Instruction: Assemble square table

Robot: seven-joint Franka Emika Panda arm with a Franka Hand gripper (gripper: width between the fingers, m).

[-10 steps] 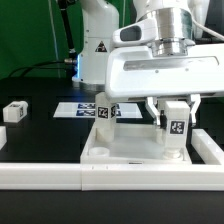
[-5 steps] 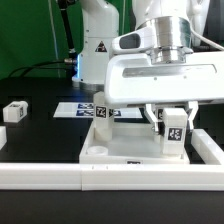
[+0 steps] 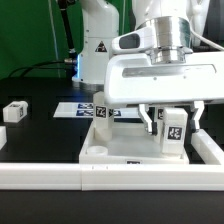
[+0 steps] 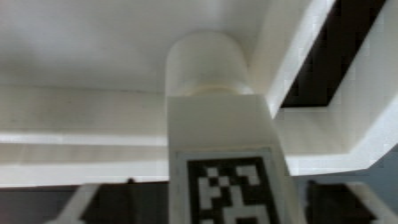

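The square white tabletop slab (image 3: 125, 146) lies on the black table against the white border wall. One tagged white leg (image 3: 103, 118) stands upright in its back corner at the exterior view's left. My gripper (image 3: 174, 120) is open around a second tagged leg (image 3: 174, 135), which stands upright on the slab's corner at the exterior view's right. In the wrist view this leg (image 4: 214, 110) runs from the fingers down to the slab (image 4: 89, 50), its tag facing the camera. A third leg (image 3: 14, 111) lies loose at the far left.
The marker board (image 3: 80, 108) lies flat behind the slab. The white L-shaped border wall (image 3: 60, 176) runs along the front and up the right side. The robot's base (image 3: 95, 45) stands at the back with cables beside it.
The gripper has shifted slightly down over the slab's corner. Between half a second ago and now the gripper's fingers open away from the leg.
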